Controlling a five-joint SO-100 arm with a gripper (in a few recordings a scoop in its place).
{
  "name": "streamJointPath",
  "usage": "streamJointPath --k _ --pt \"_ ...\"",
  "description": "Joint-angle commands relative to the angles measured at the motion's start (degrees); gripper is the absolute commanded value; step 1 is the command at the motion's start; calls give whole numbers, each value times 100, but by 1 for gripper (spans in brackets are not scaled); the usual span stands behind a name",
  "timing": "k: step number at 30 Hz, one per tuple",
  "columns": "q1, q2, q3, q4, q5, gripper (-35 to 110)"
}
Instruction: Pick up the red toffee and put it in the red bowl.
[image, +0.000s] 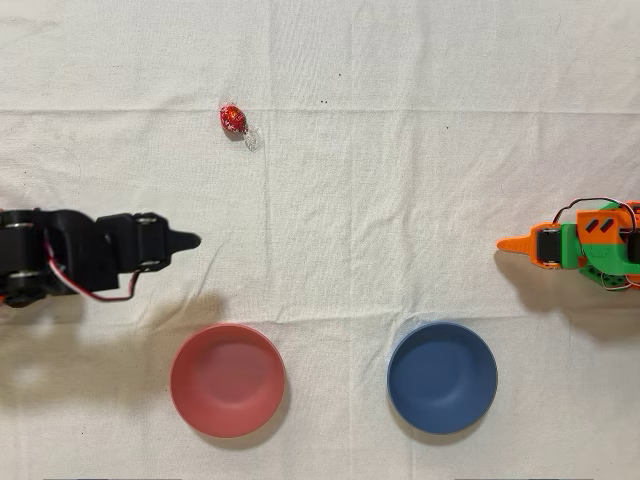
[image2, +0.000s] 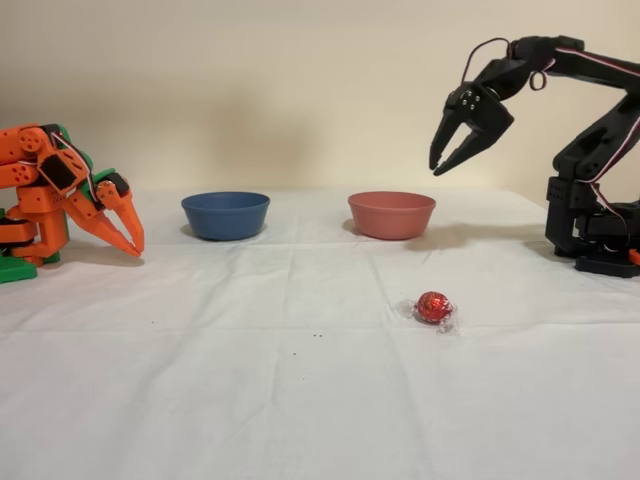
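The red toffee (image: 233, 119) (image2: 434, 307) lies on the white cloth in shiny red foil with clear twisted ends. The salmon-red bowl (image: 227, 380) (image2: 391, 214) stands with nothing in it. My black gripper (image: 190, 241) (image2: 438, 169) hangs high above the cloth and points down. Its jaws stand a little apart and hold nothing. In the overhead view it sits between the toffee above and the red bowl below, left of both. In the fixed view it hovers over the bowl's right rim, well above the toffee.
A dark blue bowl (image: 442, 377) (image2: 225, 214) of the same size stands beside the red one. The idle orange arm (image: 575, 246) (image2: 70, 200) rests at the opposite table edge. White cloth covers the table.
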Motion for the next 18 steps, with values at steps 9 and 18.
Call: streamJointPath --k 9,18 --pt "-914 -1916 -1828 369 527 1" --pt "-1758 -3173 -3252 439 387 1"
